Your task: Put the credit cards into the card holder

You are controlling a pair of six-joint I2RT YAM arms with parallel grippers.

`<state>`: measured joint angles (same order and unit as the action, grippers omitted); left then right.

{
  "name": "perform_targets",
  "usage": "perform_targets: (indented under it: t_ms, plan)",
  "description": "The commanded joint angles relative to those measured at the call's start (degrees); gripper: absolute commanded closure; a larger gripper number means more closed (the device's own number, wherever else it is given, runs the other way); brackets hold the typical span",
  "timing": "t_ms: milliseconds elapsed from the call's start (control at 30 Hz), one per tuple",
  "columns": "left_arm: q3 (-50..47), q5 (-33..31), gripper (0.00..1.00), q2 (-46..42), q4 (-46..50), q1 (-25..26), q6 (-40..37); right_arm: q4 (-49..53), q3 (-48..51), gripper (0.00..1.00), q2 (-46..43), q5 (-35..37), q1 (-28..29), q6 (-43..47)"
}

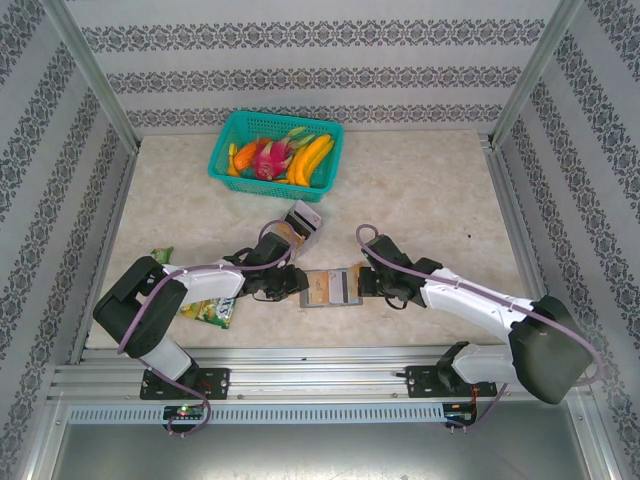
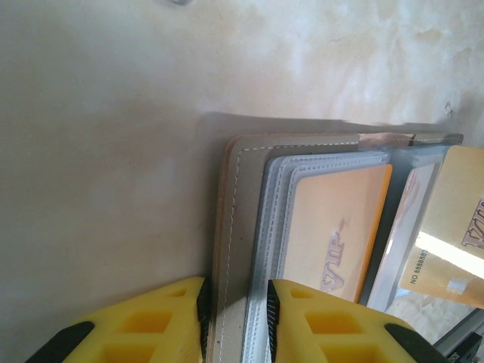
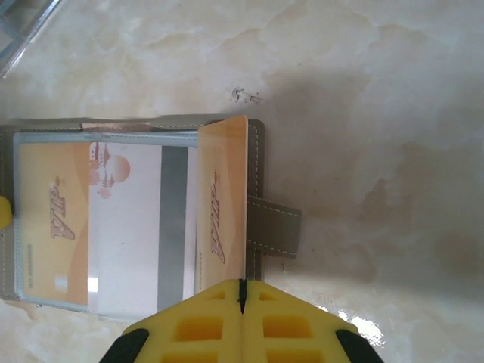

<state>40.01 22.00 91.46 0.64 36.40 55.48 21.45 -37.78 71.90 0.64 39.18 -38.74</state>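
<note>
1. The table [image 1: 430,200] is carrying everything. The wallet [image 1: 330,288] is lying open and flat towards its near edge, right between the two arms, with its two panels sitting side by side, left and right.
2. The right claw [image 3: 242,291] is sitting at the wallet's right edge, just beside the strap [image 3: 276,231]. It is pinching fully closed on one short end of a tan card [image 3: 224,189].
3. The left claw [image 2: 236,291] is resting at the wallet's left edge, its fingers a narrow gap apart with the stitched border showing in that gap. I cannot tell whether it is gripping that border or only pressing it down.
4. The held card is the thing to watch.
   - It is tilting up on one long edge over the right panel.
   - Its long axis is running front to back, along the wallet's right edge.
   - So the wallet is lying just left of and beneath that claw, and I reckon the right arm is the one feeding the card in while the left one is steadying.
5. Two more cards are sitting in the wallet: another tan card [image 3: 53,219] in the left panel and a white card [image 3: 125,227] with a dark stripe beside it.
6. Some things are staying out of sight.
   - The raised card is hiding the right panel's slot mouth, so I cannot tell whether its lower edge is entering a slot yet.
   - From above the card is too small to make out.
   - The frame is cutting off the left claw's fingers low down.
</note>
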Motion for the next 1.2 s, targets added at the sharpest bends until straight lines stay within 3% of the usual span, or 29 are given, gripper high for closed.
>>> perform_targets:
  t_ms: [0,200,667,1167]
  plan:
    - [0.58,-1.03,0.71,-0.34,0.19,0.86,-0.41,2.36,-2.01,1.00,-3.31,1.33,0.32,1.03]
    - [0.51,-1.12,0.71,-0.20,0.06,0.86,-0.25,2.98,-1.60,1.00,-5.81,1.39,-0.48,1.52]
    - [0.84,-1.14,0.71,-0.12,0.50,0.91,-0.47,-0.33,0.63,1.00,-1.22,1.11,-0.03,0.62]
    - [1.42,-0.91,0.71,0.10,0.51,0.86,-0.42,-8.08,2.46,1.00,-1.77,-6.03,-0.95,-3.38]
